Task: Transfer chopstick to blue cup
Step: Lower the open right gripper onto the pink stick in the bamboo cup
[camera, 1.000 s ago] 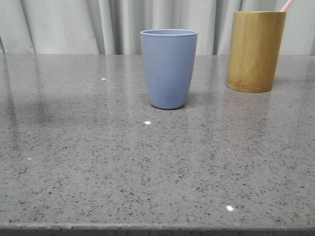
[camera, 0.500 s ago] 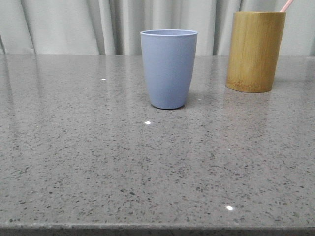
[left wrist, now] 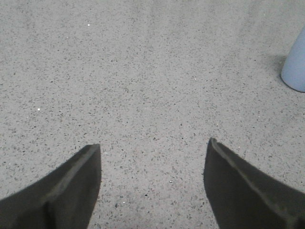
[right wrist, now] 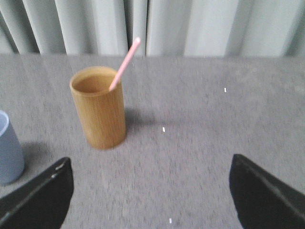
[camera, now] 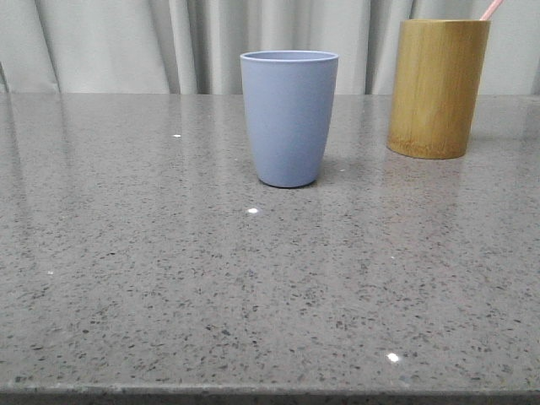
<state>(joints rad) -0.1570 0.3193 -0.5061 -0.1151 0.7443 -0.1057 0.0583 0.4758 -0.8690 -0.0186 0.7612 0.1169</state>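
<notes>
The blue cup (camera: 289, 116) stands upright at the table's middle back; its edge shows in the left wrist view (left wrist: 296, 67) and in the right wrist view (right wrist: 8, 148). A pale pink chopstick (right wrist: 125, 63) leans in the bamboo holder (right wrist: 98, 109), which stands at the back right in the front view (camera: 438, 88); only the stick's tip (camera: 490, 9) shows there. My left gripper (left wrist: 152, 150) is open and empty over bare table, apart from the cup. My right gripper (right wrist: 151, 164) is open and empty, short of the holder. Neither gripper shows in the front view.
The grey speckled stone table (camera: 253, 287) runs to a front edge at the bottom of the front view. Pale curtains (camera: 126, 42) hang behind the table.
Nothing on the table has moved in the front view; a faint reflection at the far left of the tabletop has faded.
</notes>
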